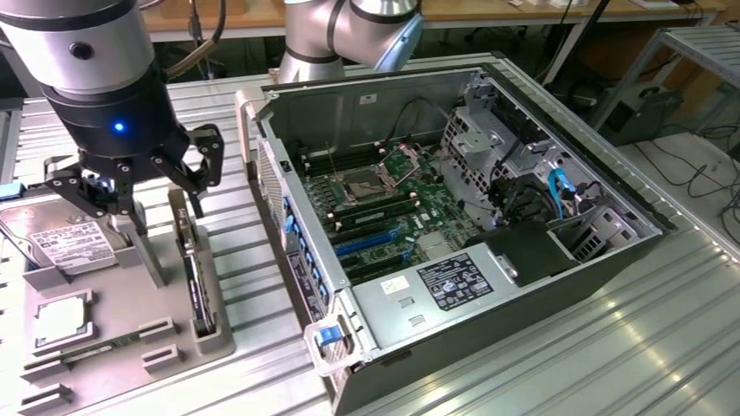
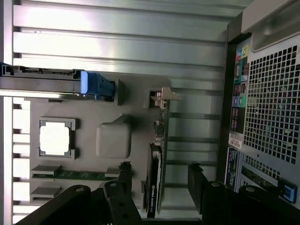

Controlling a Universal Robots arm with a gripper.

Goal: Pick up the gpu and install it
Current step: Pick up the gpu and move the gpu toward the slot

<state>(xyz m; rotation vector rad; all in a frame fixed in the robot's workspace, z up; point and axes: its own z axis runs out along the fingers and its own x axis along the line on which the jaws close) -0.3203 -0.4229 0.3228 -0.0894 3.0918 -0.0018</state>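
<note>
The black metal gripper hangs wide open, holding nothing, over the thin dark gpu card; it looks light, stiff, breakable. Best pinched by its flat sides.

Ribbed metal tabletop gleams; wooden bench and cables behind.

Thin dark gpu, on edge, in grey tray

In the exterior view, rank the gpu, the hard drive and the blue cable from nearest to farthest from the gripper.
1. gpu, on edge in the tray, below the gripper.
2. hard drive, toward the exterior view's left.
3. blue cable, inside the computer case, exterior view's right.
</note>
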